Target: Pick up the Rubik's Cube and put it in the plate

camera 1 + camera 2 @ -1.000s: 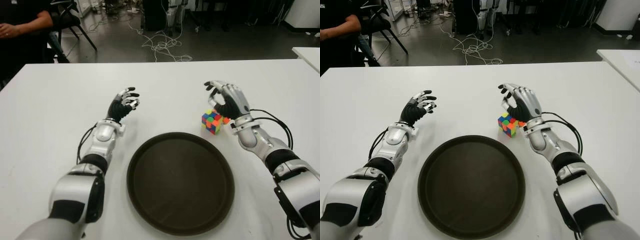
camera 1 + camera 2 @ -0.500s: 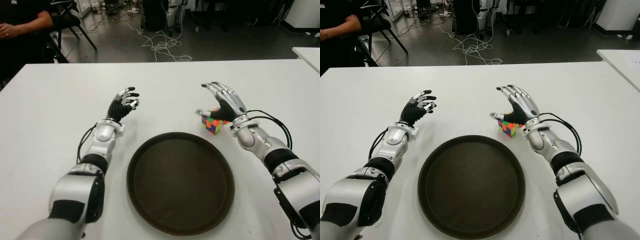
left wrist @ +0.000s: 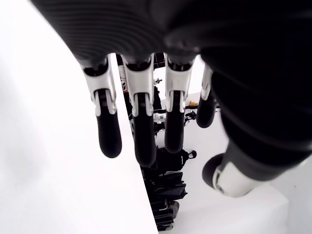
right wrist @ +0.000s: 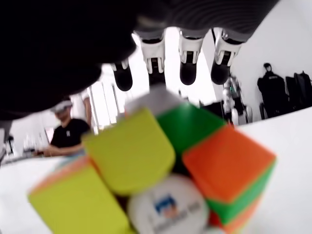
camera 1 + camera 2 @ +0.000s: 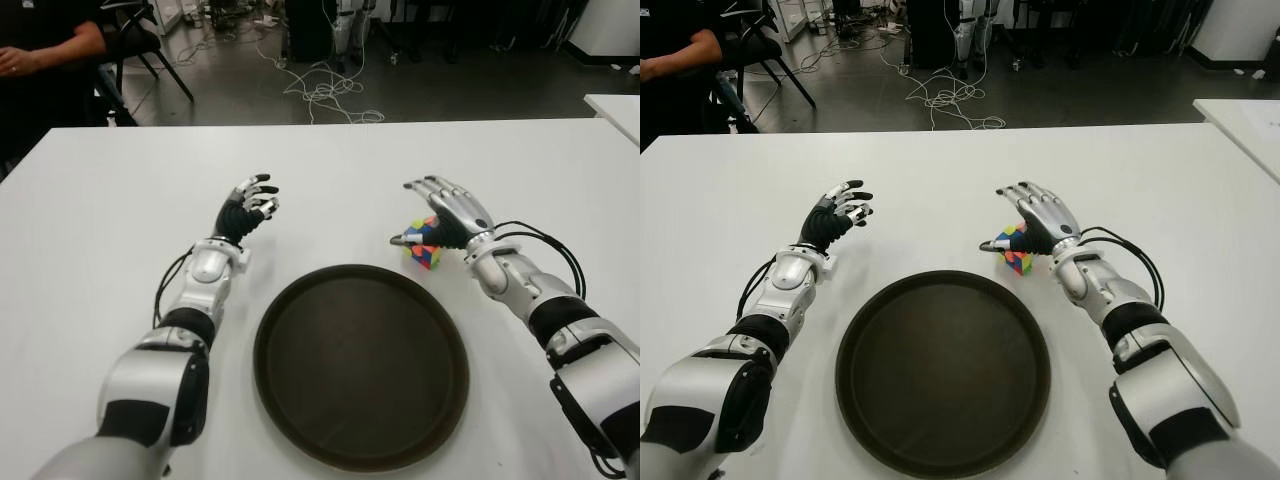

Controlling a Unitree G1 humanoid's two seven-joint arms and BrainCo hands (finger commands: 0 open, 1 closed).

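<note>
The Rubik's Cube [image 5: 424,249] sits on the white table [image 5: 100,230] just beyond the far right rim of the round dark brown plate [image 5: 360,370]. My right hand [image 5: 441,214] hovers palm-down over the cube, its fingers spread past the top and the thumb reaching to the cube's left side. In the right wrist view the cube [image 4: 161,170] fills the space under the palm, with the fingertips [image 4: 188,73] extended beyond it and not closed around it. My left hand [image 5: 250,205] shows left of the plate with relaxed fingers, holding nothing.
A person [image 5: 40,45] sits behind the table's far left corner beside a chair. Cables [image 5: 325,90] lie on the floor beyond the far edge. The corner of another white table [image 5: 615,105] shows at the right.
My right hand has tipped forward and lowered over the cube, fingers flattening above it and the thumb swinging out to its left. The left hand has not moved.
</note>
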